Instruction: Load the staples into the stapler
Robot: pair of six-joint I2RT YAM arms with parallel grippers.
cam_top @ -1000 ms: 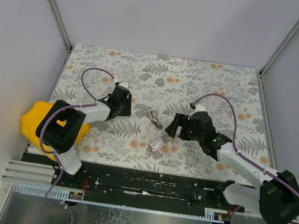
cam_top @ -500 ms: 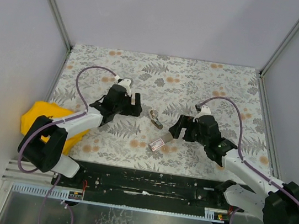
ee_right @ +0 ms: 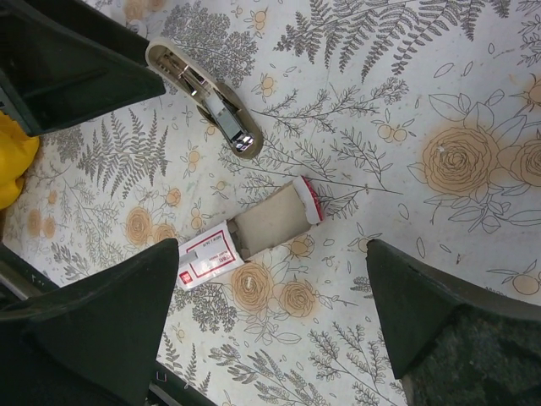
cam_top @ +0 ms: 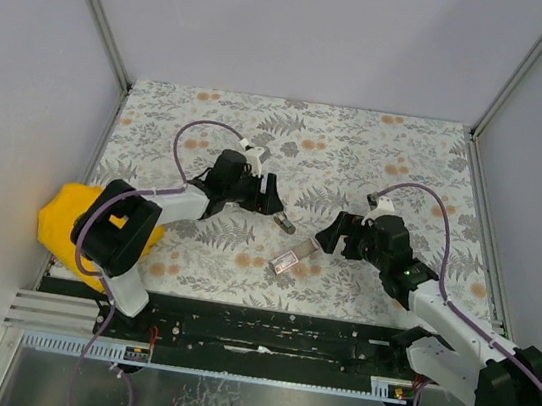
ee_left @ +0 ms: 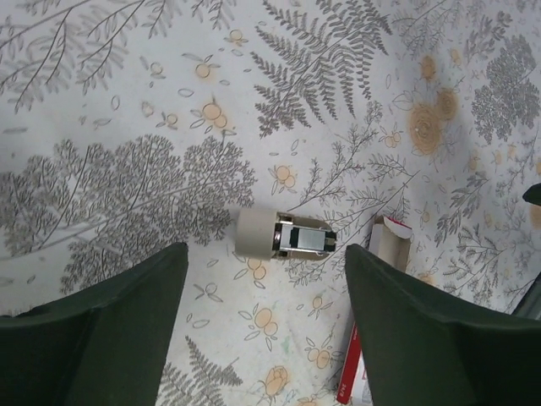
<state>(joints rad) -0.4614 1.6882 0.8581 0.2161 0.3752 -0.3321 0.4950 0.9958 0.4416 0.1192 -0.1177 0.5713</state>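
Beige stapler [cam_top: 283,216] is seen lying on the counter [cam_top: 409,152] between the two pincers. Staples [cam_top: 292,260] are lying just beside it, on the side nearer the bases. Nothing is gripped: left pincer [cam_top: 271,197] is spread wide just beside the stapler, right pincer [cam_top: 331,236] is spread wide near the staples. Loading is judged not started. Strip pickup, feeding and closing are all left. Grey tray [ee_right: 270,222] slid partly out and the stapler's metal channel [ee_right: 221,114] are resolved only in the wrist views. Small blobs are all that is given from the top. In the left wrist view the staples are cut off at the edge.
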